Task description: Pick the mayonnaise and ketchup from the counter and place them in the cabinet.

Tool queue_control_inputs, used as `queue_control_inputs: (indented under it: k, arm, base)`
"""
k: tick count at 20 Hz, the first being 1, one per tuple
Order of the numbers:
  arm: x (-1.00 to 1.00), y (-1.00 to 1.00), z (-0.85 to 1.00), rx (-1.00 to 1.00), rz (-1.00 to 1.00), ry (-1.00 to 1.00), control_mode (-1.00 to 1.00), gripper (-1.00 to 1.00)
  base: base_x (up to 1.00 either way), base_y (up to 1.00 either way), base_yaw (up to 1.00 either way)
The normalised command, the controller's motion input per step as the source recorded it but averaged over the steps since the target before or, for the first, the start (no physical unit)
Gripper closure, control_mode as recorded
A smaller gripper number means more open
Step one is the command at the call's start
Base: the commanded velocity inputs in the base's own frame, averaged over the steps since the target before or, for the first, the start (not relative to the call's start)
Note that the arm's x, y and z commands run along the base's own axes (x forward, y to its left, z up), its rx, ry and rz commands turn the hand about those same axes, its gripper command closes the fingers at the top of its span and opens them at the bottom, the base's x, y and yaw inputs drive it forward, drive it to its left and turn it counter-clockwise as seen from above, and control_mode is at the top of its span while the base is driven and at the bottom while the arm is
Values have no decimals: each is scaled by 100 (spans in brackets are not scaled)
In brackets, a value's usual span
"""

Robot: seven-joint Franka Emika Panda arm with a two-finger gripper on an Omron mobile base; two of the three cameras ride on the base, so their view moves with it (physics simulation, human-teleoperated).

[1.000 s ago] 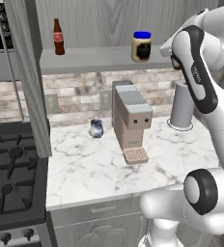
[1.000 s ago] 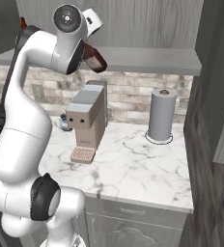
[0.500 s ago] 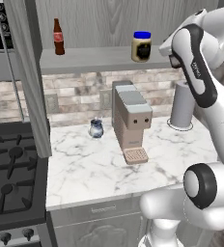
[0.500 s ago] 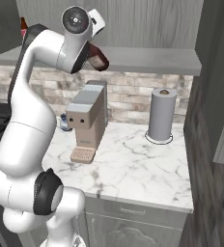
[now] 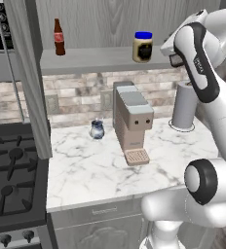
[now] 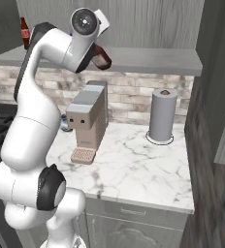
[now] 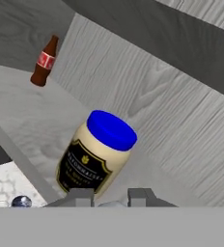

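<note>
Two task items sit high in the scene. The mayonnaise [image 5: 143, 46] stands upright on the cabinet [image 5: 100, 59] shelf board, toward its 3 o'clock end in the left base view; the hand view shows the same jar close by, its blue lid tilted toward 1 o'clock. The ketchup [image 6: 102, 56] hangs tilted in the tool [image 6: 104, 60], above the shelf board's front part in the right base view, its dark body just at 4 o'clock of the arm's wrist joint. The tool is clamped on the bottle. In the hand view the two fingertips [image 7: 80, 197] rise at 6 o'clock, with a pale rounded piece between them. A slim red-labelled bottle [image 5: 59, 37] stands upright at the shelf's 9 o'clock end, well apart from the jar. On the marble surface [image 5: 95, 168] below are a coffee machine [image 5: 131, 122], a small glass jug [image 5: 96, 130] just beside it at 9 o'clock, and a paper towel roll [image 6: 162, 115].
</note>
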Motion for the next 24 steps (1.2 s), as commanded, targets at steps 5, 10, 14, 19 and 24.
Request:
queue_control_inputs:
  k: [5, 10, 14, 19, 24]
  arm:
    - [17, -7, 0, 0, 4, -2, -100, 100]
    - [20, -8, 0, 0, 4, -1, -100, 100]
    - [18, -8, 0, 0, 3, -1, -100, 100]
    - [21, -11, 0, 0, 3, -1, -100, 100]
    - [24, -12, 0, 0, 2, -1, -100, 100]
  base:
    - [0, 0, 0]
    - [0, 0, 0]
    - [0, 0, 0]
    - [0, 0, 0]
    - [0, 0, 0]
